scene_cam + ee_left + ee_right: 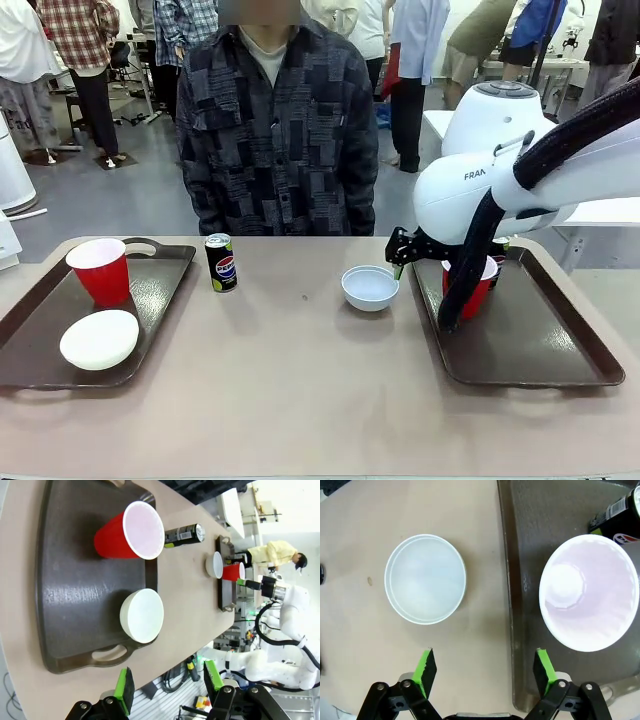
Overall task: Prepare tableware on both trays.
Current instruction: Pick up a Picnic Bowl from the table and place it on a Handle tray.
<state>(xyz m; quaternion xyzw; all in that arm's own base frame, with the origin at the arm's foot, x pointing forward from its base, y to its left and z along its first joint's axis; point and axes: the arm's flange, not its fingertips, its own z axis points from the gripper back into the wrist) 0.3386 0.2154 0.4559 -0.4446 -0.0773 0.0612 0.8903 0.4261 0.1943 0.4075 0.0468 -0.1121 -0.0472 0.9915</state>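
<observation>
Here's the desk (300, 400), broad and beige, with a person (275, 130) standing at its far edge. Two dark brown trays flank it: the left tray (160, 290) lies along the left edge, the right tray (540, 350) along the right edge. The white right arm (480, 190) reaches in over the right tray's far left corner. Bowls next: the white bowl (99, 339) sits in the near half of the left tray, while the grey-blue bowl (370, 287) rests on bare desk right of centre, just beside the right tray's left rim, not touching it. Cups: the left red cup (99, 270) stands upright at the far end of the left tray, the right red cup (589, 592) upright in the far left part of the right tray. Cans: the first Pepsi can (221, 262) stands on bare desk just beside the left tray's far right corner, and the second Pepsi can (617, 515) stands on the right tray, just beside the cup. Now the pincers: the right gripper (485, 667) hangs above the right tray's left rim, between grey-blue bowl and cup, jaws spread, empty. The left gripper (168, 682) hovers back from the left tray's near end, jaws apart, nothing between them.
</observation>
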